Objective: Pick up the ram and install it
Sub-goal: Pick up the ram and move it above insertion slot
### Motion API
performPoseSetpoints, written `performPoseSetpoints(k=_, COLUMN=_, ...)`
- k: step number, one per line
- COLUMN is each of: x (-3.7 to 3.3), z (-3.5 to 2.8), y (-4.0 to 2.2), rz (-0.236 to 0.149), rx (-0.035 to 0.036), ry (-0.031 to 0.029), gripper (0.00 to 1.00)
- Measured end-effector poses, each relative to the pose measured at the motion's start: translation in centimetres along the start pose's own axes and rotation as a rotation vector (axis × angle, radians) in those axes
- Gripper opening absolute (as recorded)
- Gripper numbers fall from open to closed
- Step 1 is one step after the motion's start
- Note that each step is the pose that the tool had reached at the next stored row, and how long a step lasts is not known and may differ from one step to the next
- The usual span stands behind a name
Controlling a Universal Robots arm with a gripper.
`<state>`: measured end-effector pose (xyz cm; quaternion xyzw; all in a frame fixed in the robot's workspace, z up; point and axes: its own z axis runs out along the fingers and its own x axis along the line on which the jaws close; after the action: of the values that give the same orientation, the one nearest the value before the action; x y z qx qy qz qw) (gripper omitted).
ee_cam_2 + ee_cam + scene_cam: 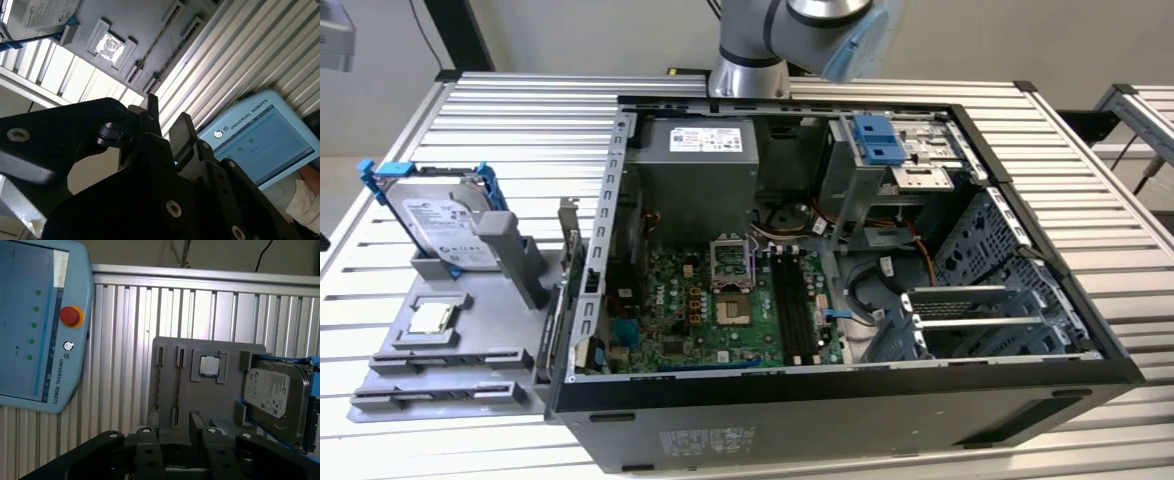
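The ram, a thin, long, dark circuit-board stick (178, 385), is standing on edge in a slotted holder of a flat grey plastic tray (205, 400). A second stick of the same kind (157, 385) is lying parallel, just beside it. The ram is the one nearer the square silver processor chip (210, 366), which is sitting in its own pocket of the tray. A silver hard drive in a blue bracket (275, 390) is standing tilted at the tray's far end, beyond the chip.

The black two-fingered gripper (172, 432) is hanging apart from the tray and touching nothing. Its fingers (181, 131) are standing spread, with the table showing through the gap between them, and they are pinching nothing.

In the exterior view the tray is resting on a ribbed aluminium table (494, 110), at the exterior view's left of an open black computer case (854, 410). A green motherboard (707, 310) is lying exposed inside the case. The silver robot arm (754, 50) is reaching in behind the case.

A pale blue control tablet with a red button (35, 325) is lying on the table well apart from the tray. In the second wrist view a person's light sleeve (305, 200) is showing beside it.
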<state>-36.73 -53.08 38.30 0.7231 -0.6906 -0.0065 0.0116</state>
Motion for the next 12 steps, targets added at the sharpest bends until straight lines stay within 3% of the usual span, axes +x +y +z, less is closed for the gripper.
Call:
performPoseSetpoints(k=5, x=0.0, z=0.09, y=0.0, rz=0.0, rx=0.0004, ry=-0.0014, gripper=1.0)
performPoseSetpoints(k=10, x=-0.01, z=0.56, y=-0.02, rz=0.0, rx=0.0017, ry=-0.0262, gripper=1.0)
performPoseSetpoints(k=12, x=-0.02, z=0.76, y=-0.01, rz=0.0, rx=0.002, ry=-0.0313, gripper=1.0)
